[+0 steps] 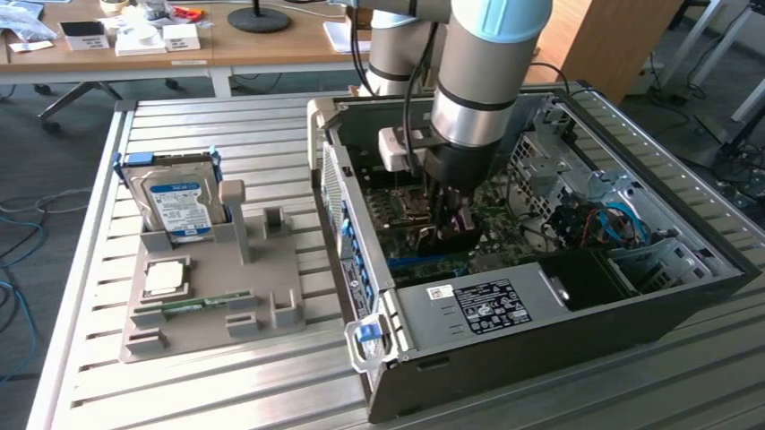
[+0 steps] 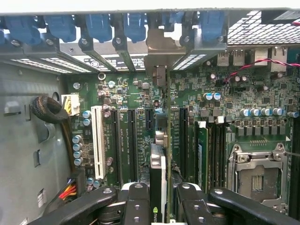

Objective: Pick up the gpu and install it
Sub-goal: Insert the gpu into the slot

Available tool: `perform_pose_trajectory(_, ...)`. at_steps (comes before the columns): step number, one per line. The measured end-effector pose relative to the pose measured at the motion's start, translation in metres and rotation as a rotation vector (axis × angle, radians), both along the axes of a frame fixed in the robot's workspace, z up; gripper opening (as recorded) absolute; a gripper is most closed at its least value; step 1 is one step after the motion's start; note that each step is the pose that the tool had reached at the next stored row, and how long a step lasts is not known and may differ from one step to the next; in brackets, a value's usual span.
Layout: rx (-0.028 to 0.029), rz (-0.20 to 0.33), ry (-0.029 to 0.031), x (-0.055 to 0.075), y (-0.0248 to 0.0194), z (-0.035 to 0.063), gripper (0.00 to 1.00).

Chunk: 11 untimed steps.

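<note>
Gpu (image 2: pixel 157 178) seen edge-on, gripper (image 2: pixel 160 199) clenched on it, near end cut off, motherboard (image 2: pixel 126 93) behind.

Hard drive (image 1: pixel 179 206), perhaps CPU (image 1: pixel 165 278), on grey holder (image 1: pixel 197 339)

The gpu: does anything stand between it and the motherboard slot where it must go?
Nothing visible does. The gripper holds the gpu edge-on over the motherboard, beside empty black slots. The slot directly under the card is hidden by it.
</note>
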State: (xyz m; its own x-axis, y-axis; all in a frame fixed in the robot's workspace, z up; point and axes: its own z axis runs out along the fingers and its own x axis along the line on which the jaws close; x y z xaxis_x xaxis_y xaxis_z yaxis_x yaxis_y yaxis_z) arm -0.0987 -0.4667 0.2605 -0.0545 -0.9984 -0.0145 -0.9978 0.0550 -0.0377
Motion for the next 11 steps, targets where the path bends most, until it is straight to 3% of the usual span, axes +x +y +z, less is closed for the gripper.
perform_pose_trajectory(4,0.0031,-0.003,0.0001,-0.0001,0.0001,-0.0026,0.27)
perform_pose_trajectory(8,0.0129,-0.006,0.0,-0.0001,0.0003,-0.0034,0.27)
perform_pose_trajectory(11,0.0131,-0.006,0.0,-0.0001,0.0002,-0.0034,0.27)
